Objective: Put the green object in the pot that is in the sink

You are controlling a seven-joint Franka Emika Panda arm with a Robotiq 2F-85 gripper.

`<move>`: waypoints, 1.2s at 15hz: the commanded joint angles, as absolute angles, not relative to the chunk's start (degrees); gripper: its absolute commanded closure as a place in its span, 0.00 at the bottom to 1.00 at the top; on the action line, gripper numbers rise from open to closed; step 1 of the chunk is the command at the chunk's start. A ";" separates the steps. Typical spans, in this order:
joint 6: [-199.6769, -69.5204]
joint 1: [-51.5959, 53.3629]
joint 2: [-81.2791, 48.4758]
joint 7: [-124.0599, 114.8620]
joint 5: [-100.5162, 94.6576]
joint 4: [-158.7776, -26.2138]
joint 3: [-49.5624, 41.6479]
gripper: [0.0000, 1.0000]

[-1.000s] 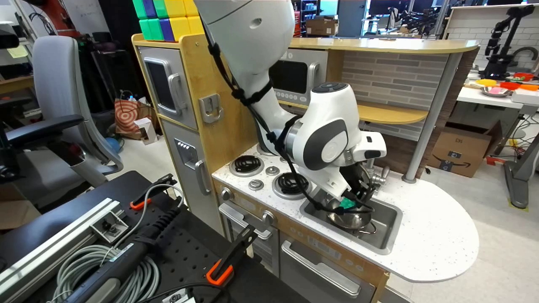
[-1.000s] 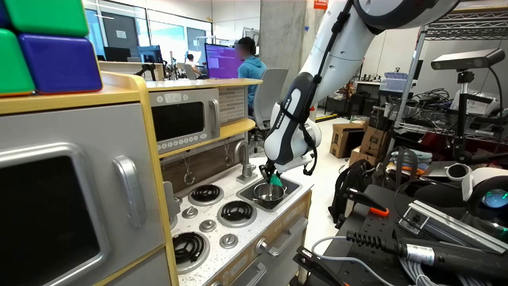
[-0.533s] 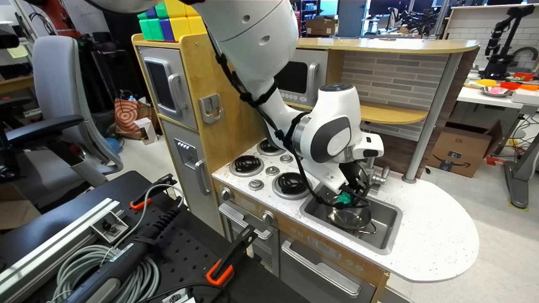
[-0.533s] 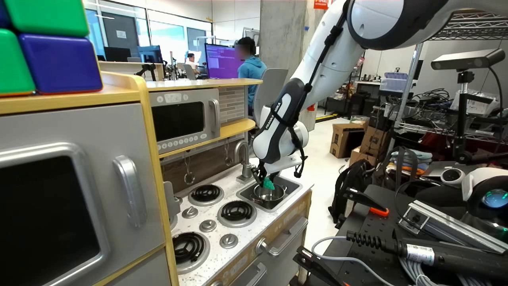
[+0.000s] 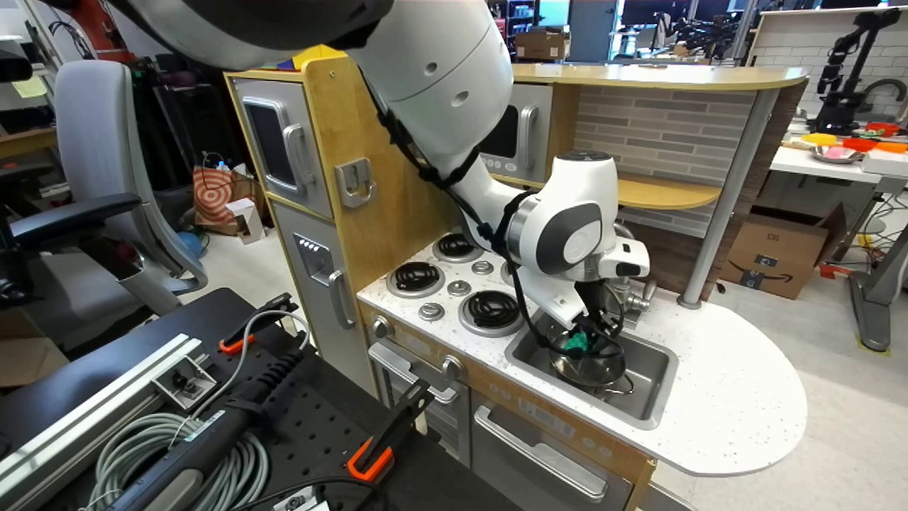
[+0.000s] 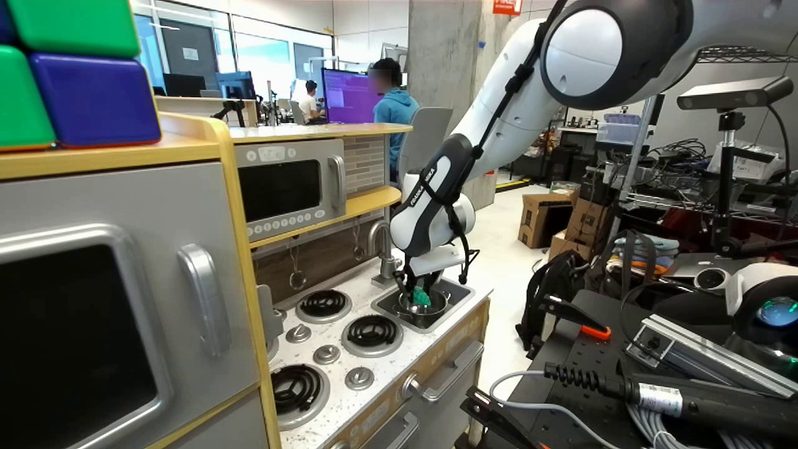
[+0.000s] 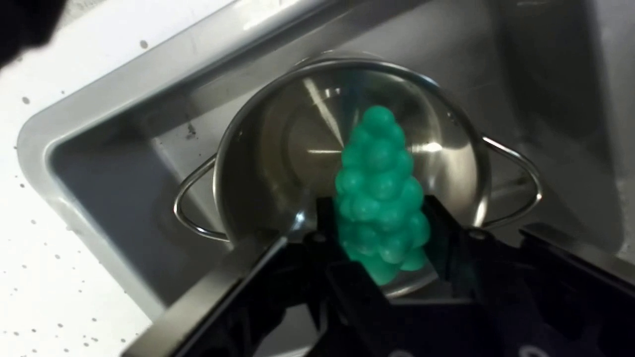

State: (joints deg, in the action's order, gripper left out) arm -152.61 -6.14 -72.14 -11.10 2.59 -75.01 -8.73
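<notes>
Lower right in an exterior view, the green object [image 5: 577,341] is spotted over the sink [image 5: 645,383]; just below centre in an exterior view, at the mouth of the pot [image 6: 437,304], depth untellable. And the wrist view: at lower centre, its wider half is clasped by the gripper [image 7: 379,218]! Probably light, slightly rubbery, perhaps slick; a gentle pinch there should be favoured.

Close above, the wrist view faces into the pot [image 7: 283,148], which both exterior views share from farther back.
</notes>
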 commanded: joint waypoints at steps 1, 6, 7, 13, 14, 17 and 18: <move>-148.60 -7.83 -75.88 -11.55 3.77 -68.26 -7.78 0.80; -145.44 -8.35 -77.30 -11.39 3.77 -65.36 -7.14 0.29; -145.08 -8.31 -77.26 -10.85 3.62 -65.21 -6.83 0.23; -146.60 -7.73 -68.02 -0.77 2.36 -77.02 -0.49 0.00; -147.52 -6.97 -64.86 1.12 1.56 -81.44 -0.09 0.00; -148.45 -7.16 -58.79 7.18 0.34 -88.55 2.32 0.00; -148.70 -7.33 -56.81 9.02 0.42 -90.82 2.87 0.00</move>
